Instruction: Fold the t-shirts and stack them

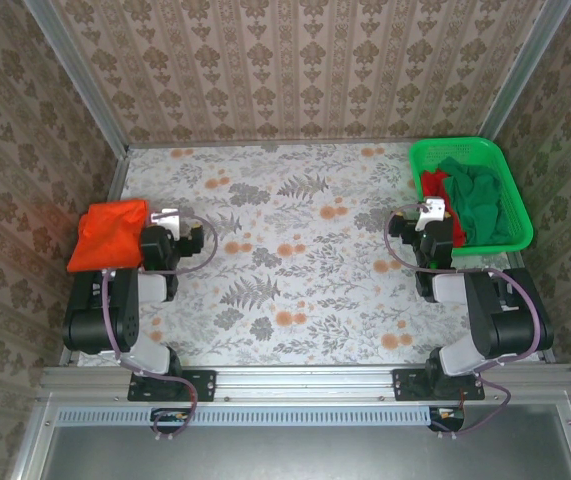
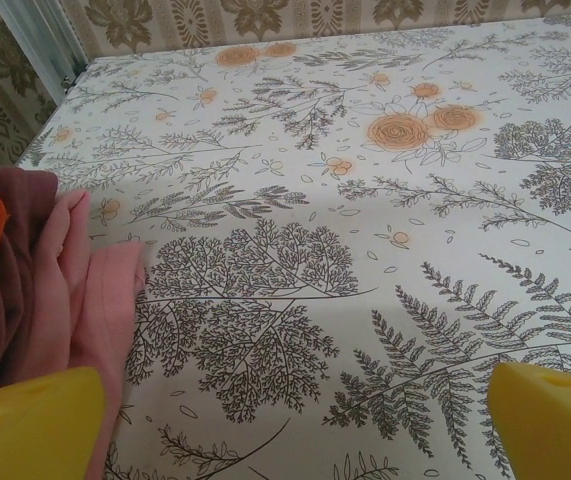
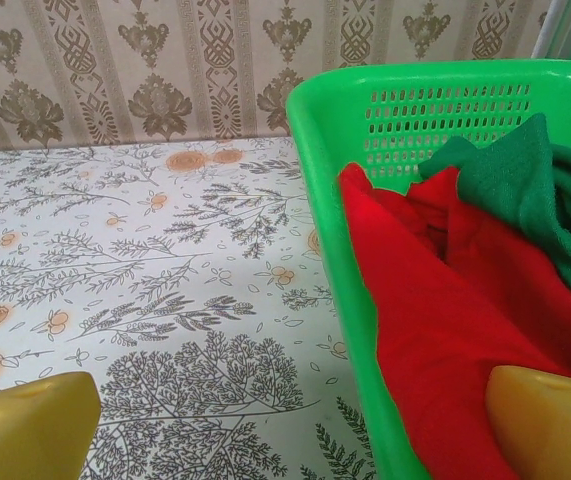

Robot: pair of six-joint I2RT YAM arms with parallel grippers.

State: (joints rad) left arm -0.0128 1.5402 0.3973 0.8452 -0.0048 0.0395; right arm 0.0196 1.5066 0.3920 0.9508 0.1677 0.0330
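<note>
Over on the left side of the table (image 1: 295,260), the bright orange t-shirt (image 1: 110,232) lies in a flat folded rectangle by the edge. From the left wrist view you can catch the maroon and dusty pink t-shirts (image 2: 55,290) poking out beside it, seemingly underneath, their layers resting flat on the patterned surface. The left gripper (image 1: 170,220) sits just to the right of that pile, jaws spread wide with nothing between them. Across the table the bright green basket (image 1: 465,148) stands in the far right corner, and inside it are the red t-shirt (image 3: 445,300) bunched against the near-left wall and the dark green t-shirt (image 3: 535,190) crumpled beside and partly over it. The right gripper (image 1: 430,212) hovers at the basket's left rim, wide open and empty too, one yellow finger above the red cloth and the other outside the wall. So I'd say we're about halfway: three shirts dealt with, two waiting. The next move looks like a reach into the basket for the red one, which calls for clearing that rim, pinching a good fold, and lifting without dragging the green shirt along.
</note>
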